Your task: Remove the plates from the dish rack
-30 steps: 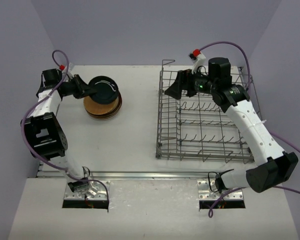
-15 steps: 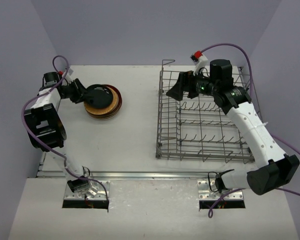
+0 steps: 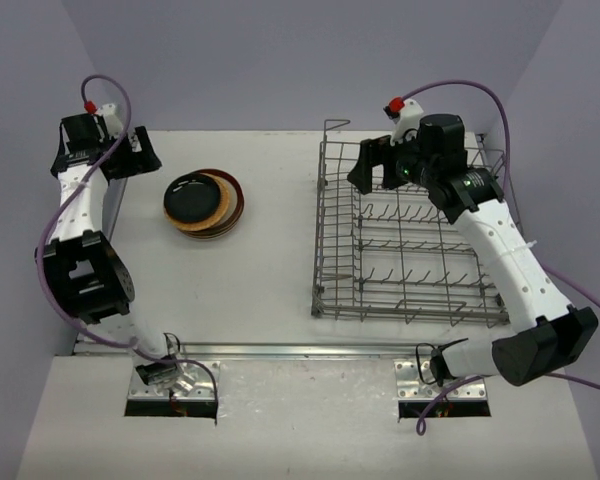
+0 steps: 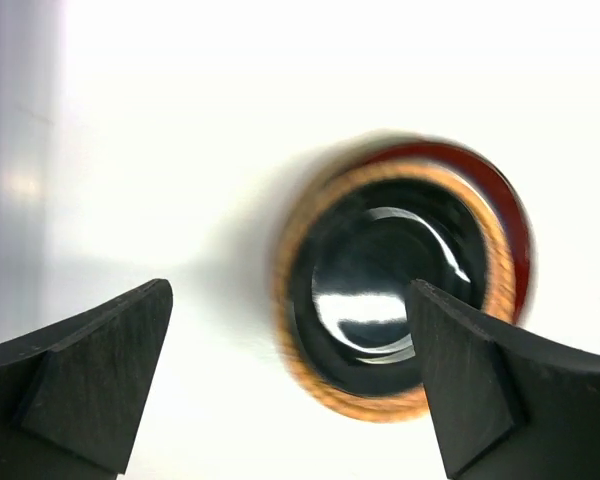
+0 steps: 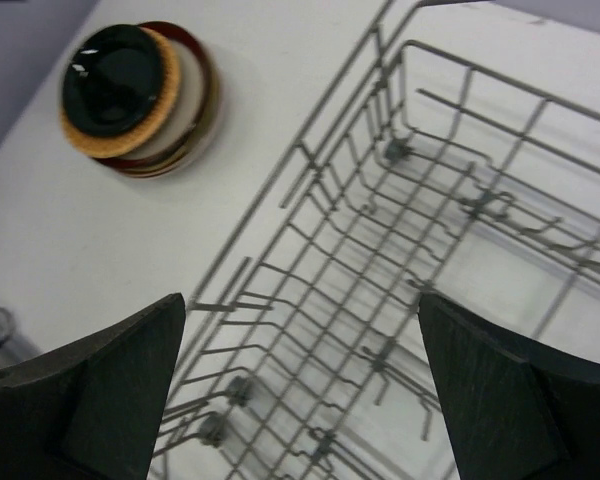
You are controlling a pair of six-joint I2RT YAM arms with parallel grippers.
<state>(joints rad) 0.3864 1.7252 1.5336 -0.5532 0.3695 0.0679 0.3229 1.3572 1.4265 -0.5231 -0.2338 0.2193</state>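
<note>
Grey dish rack (image 5: 301,152) fills right wrist view; plates (image 4: 400,300) fill left.

The top external camera looks steeply down from above and behind the near edge, far enough back to take in the whole table (image 3: 270,270). The left wrist camera sits over the far left corner, angled down at the stack of plates (image 4: 400,310), close and slightly blurred. The right wrist camera hangs above the dish rack (image 5: 400,300) near the far edge, facing left and down. All three views share that stack.
</note>
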